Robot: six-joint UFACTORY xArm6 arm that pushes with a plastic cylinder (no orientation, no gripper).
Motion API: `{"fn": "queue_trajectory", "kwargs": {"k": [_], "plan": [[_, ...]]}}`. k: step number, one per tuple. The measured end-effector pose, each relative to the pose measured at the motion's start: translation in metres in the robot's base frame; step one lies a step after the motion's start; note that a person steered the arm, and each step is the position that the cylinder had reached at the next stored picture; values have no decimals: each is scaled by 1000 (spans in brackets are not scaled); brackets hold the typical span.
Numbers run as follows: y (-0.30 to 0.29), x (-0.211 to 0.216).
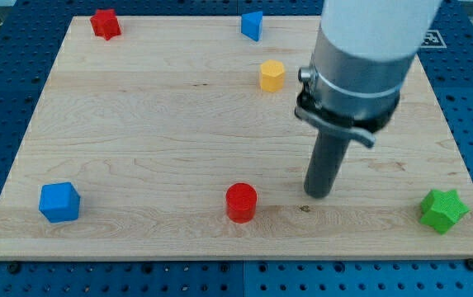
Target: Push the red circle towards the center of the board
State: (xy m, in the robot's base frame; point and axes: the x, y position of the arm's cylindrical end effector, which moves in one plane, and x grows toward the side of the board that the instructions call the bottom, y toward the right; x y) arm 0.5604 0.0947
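The red circle (241, 202) is a short red cylinder near the bottom edge of the wooden board (162, 140), a little right of the middle. My tip (318, 195) rests on the board to the right of the red circle, apart from it by a clear gap. The dark rod rises from the tip to the grey and white arm at the view's top right.
A red star-like block (105, 23) sits at top left, a blue triangle block (253, 25) at top centre, a yellow hexagon block (272, 75) below it, a blue cube (59, 202) at bottom left, and a green star (443, 209) at bottom right.
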Motion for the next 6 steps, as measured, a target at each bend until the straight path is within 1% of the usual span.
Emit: {"fn": "queue_trajectory", "kwargs": {"k": [1, 2, 4, 5, 6], "plan": [[-11, 42], [-25, 57], [-53, 58], [-53, 58], [-66, 56]]}}
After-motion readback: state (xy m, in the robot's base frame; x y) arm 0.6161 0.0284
